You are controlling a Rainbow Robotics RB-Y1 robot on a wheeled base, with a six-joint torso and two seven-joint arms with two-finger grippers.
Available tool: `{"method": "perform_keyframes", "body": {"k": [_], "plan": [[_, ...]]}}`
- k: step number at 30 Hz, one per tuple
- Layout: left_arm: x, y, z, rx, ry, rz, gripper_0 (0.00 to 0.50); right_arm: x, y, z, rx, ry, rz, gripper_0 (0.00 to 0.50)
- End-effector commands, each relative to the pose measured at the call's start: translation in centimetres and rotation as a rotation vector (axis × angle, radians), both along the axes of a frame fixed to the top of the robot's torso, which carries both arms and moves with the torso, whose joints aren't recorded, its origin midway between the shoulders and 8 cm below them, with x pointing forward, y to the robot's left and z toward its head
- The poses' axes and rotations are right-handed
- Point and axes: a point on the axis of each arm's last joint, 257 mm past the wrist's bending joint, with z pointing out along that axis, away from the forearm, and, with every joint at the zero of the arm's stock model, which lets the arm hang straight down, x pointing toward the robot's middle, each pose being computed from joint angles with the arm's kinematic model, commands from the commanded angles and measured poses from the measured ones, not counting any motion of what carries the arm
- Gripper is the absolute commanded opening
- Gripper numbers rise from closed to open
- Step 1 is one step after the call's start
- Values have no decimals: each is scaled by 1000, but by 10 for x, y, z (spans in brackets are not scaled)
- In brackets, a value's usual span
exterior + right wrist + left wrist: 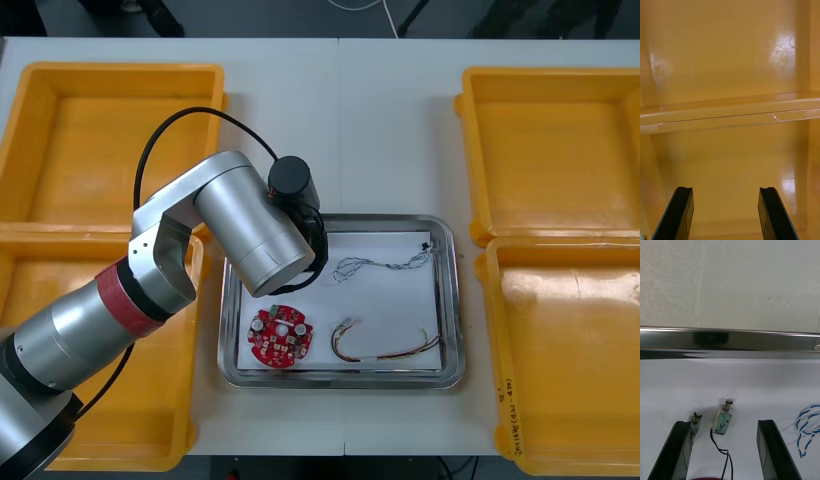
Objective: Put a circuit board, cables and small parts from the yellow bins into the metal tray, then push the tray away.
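Left fingers (680, 444) spread, tray (730, 339) holding board (280, 338), cables (803, 427), small metal parts (722, 422), right fingers (772, 210) spread over yellow bin (730, 168)

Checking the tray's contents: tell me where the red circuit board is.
Front view: the red circuit board lies in the metal tray's near-left corner, close by the left arm's wrist, with the red and yellow cable to its right.

- Looks like an electronics workshop or robot lab bench.
- Shallow yellow plastic bins (110, 140) stand left and right of a shiny rectangular metal tray (453, 300) on a plain light table (340, 120).
- A round red circuit board (281, 338) lies in the tray's near-left corner.
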Motion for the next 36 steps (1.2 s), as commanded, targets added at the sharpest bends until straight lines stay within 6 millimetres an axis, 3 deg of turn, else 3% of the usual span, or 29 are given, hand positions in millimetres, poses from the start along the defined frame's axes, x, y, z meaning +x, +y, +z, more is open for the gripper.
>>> {"method": "perform_keyframes", "body": {"k": [1,8,18,36], "plan": [[-5,-15,9,-72,-22,45,500,0,-11,18,-57,-38,23,500],[-5,-3,34,-51,-21,53,500,-1,-12,17,-56,-34,20,500],[-3,26,93,-69,22,50,500,-1,-12,17,-58,-35,18,500],[5,114,180,-82,29,16,500,0,-12,18,-54,-41,19,500]]}}
